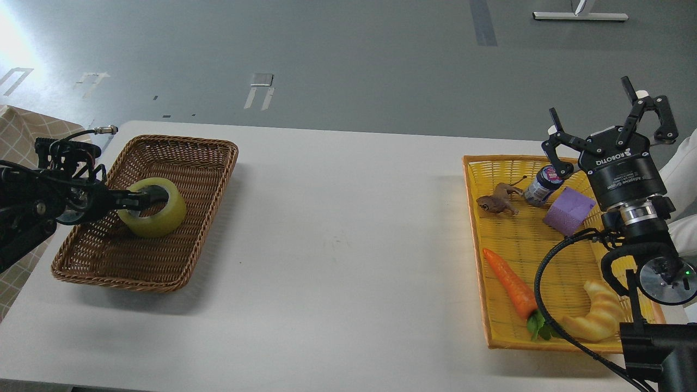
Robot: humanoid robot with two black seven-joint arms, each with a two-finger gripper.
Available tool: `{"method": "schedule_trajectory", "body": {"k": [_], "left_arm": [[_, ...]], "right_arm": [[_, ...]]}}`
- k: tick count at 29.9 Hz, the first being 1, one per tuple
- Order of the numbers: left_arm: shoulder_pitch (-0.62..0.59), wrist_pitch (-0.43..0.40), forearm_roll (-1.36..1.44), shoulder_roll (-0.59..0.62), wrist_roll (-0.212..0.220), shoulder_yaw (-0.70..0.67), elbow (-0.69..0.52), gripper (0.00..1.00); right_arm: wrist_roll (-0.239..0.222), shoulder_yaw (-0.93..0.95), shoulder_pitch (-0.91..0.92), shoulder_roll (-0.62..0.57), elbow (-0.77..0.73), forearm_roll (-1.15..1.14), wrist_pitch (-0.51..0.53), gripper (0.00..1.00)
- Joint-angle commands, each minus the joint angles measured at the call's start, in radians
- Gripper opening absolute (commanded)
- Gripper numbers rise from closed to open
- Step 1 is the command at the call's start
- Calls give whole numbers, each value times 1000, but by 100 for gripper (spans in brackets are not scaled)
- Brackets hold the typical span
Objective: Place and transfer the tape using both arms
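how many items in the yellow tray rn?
5 in the yellow tray: toy animal and small bottle at the far end, purple block beside them, carrot and croissant near. The right arm may hide more.

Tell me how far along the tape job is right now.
Done: the tape is over in the brown basket on the left side, away from the yellow tray. In hand: the left gripper has fingers at the roll's core. Left: letting go and pulling clear. The right gripper is open and empty.
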Motion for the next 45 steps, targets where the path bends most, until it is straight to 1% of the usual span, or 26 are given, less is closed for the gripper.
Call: {"method": "schedule_trajectory", "body": {"k": [1,4,5,6,9,13,14,15,17,21,22,23,24,25,26,30,34,39,42,45], "left_arm": [[-6,0,-13,3,-1,-6,-9,78],[-20,-1,-56,24,-1,-8,-23,79],[-25,-1,-80,41,-2,-9,-49,79],[-44,-1,-103,61,-2,-11,-75,80],[-104,-5,-146,72,-2,-11,-101,82],[-181,-5,-216,74,-2,-18,-110,83],[-215,-6,-270,75,-2,-18,-119,83],[-215,-6,-270,75,-2,-18,-119,83],[-265,-6,-411,71,-2,-20,-132,83],[-335,-6,-603,52,-1,-21,-175,84],[-341,-6,-634,46,-1,-23,-179,86],[-348,-2,-702,29,-1,-29,-187,90],[-350,-4,-738,20,-1,-35,-187,91],[-356,-6,-817,2,-2,-49,-187,95],[-356,-9,-898,-20,-2,-69,-187,96],[-355,-20,-1074,-64,-4,-117,-187,98],[-342,-18,-1259,-139,-2,-182,-188,98],[-335,-20,-1330,-204,-2,-230,-211,98],[-290,-18,-1346,-233,-2,-285,-254,98],[-203,-20,-1347,-265,-2,-371,-334,98]], "right_arm": [[0,0,0,-1,0,0,0,100],[0,0,0,-1,0,0,0,100],[0,0,0,-1,2,0,0,100],[0,0,-2,-1,2,0,0,100],[0,0,-2,-1,2,0,0,100],[0,0,0,-1,2,0,0,100],[0,0,1,-1,2,0,0,100],[0,0,2,-1,2,0,0,100],[0,0,2,-1,2,0,0,100],[0,0,2,-5,3,0,0,100],[0,2,3,-7,3,0,0,100],[0,2,3,-7,5,0,0,100],[0,2,3,-7,5,0,0,100],[0,5,5,-8,5,0,0,100],[0,6,5,-8,5,0,0,100],[0,8,9,-10,8,0,0,100],[-2,8,18,-33,6,-2,0,100],[-2,8,46,-68,5,-3,0,100],[-2,6,58,-82,2,-5,0,100],[-2,6,72,-97,0,-6,0,100]]}}
